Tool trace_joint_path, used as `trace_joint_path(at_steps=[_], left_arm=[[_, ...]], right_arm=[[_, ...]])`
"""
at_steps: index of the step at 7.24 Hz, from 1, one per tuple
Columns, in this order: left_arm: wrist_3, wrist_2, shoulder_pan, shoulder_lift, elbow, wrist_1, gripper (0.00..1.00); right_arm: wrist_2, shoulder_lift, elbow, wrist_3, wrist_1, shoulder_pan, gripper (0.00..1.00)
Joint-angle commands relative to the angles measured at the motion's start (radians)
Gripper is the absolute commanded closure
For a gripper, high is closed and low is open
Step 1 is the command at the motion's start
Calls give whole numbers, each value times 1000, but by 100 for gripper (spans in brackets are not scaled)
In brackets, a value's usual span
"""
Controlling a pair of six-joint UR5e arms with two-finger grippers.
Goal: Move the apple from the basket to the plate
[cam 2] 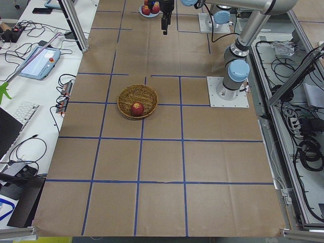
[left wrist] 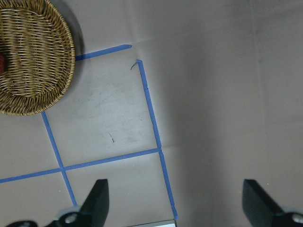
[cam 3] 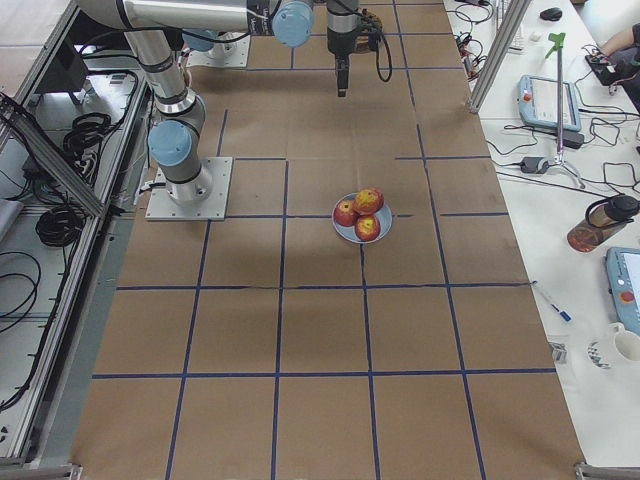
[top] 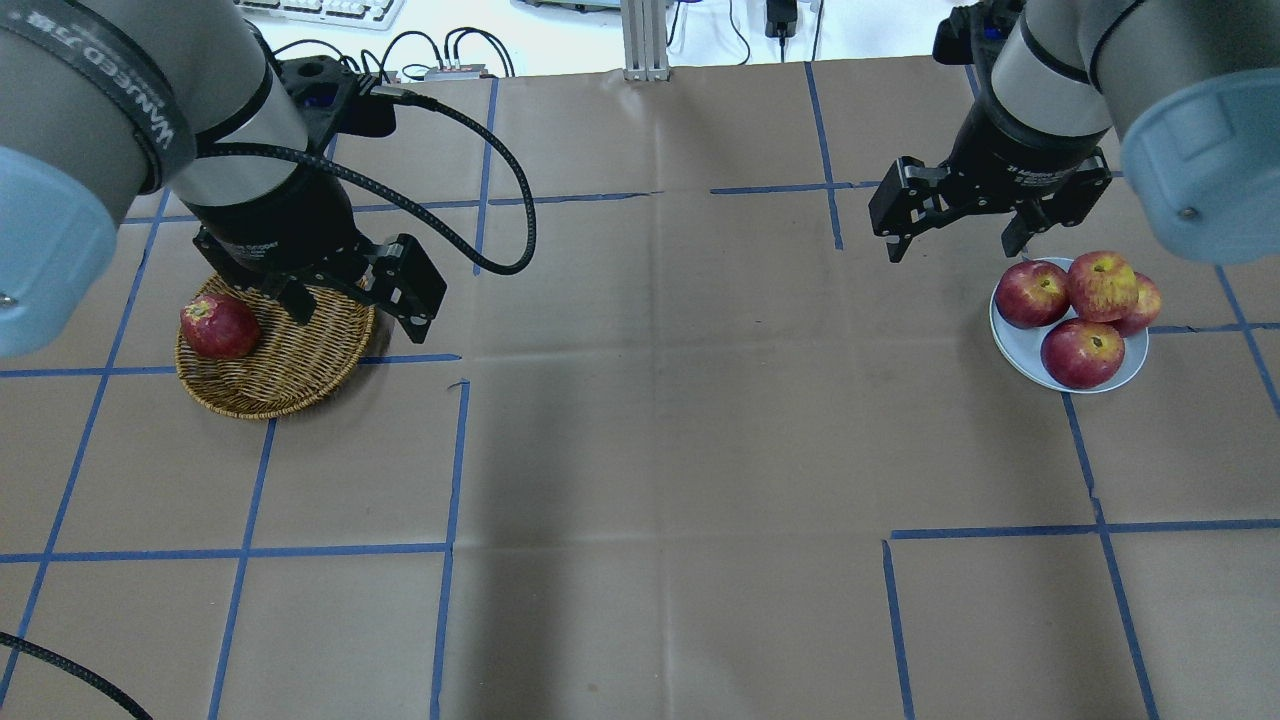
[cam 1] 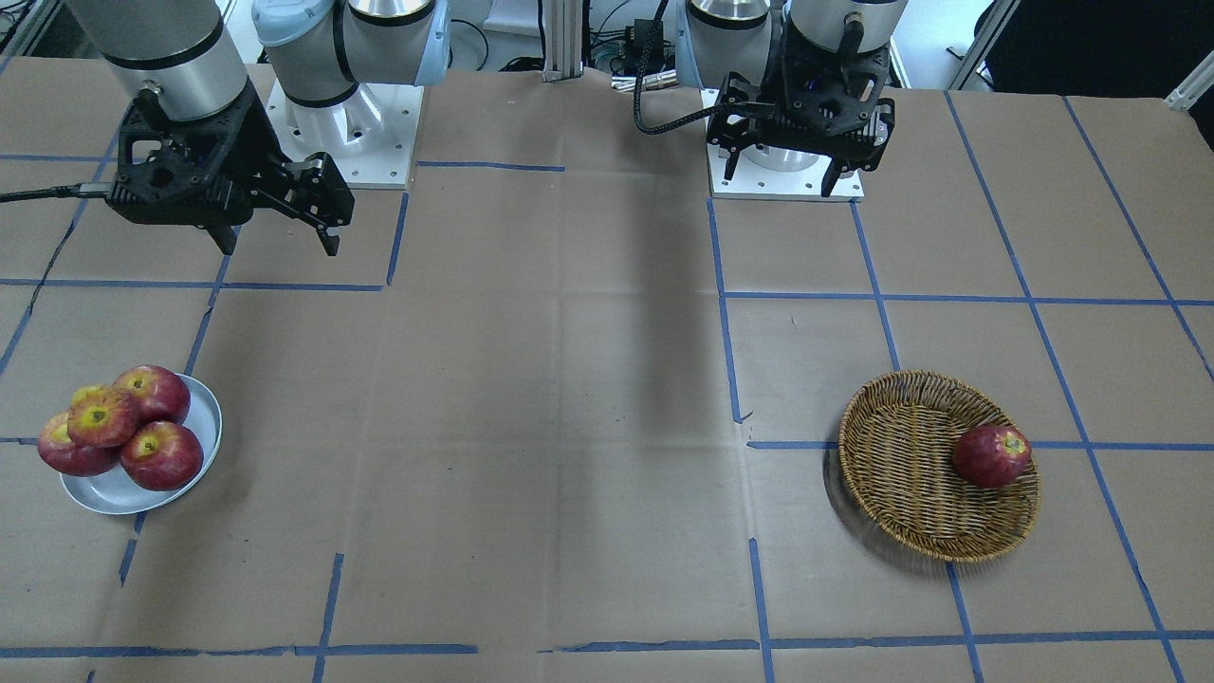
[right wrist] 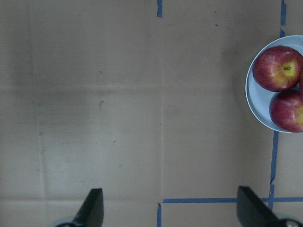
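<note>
The lighter red, yellow-topped apple lies on top of three darker red apples on the pale plate; it also shows in the overhead view. The wicker basket holds one dark red apple. My left gripper is open and empty, raised beside the basket on its inner side. My right gripper is open and empty, raised beside the plate on its inner side.
Brown paper with blue tape lines covers the table. The two arm base plates stand at the robot's edge. In the right wrist view the plate shows at the right edge; in the left wrist view the basket shows at upper left.
</note>
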Motion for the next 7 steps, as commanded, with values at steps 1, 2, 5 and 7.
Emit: trace_joint_path(at_steps=[1, 2, 5, 7], left_arm=[[-2, -6, 0, 14, -44, 4, 1], [-1, -3, 0, 16, -40, 3, 1], [6, -1, 0, 13, -18, 1, 1], [3, -7, 5, 4, -8, 7, 1]], right_arm=[[-13, -2, -7, 3, 0, 4, 0], [-14, -2, -7, 3, 1, 1, 0], [-13, -2, -7, 3, 1, 2, 0], [-14, -2, -5, 3, 3, 5, 0]])
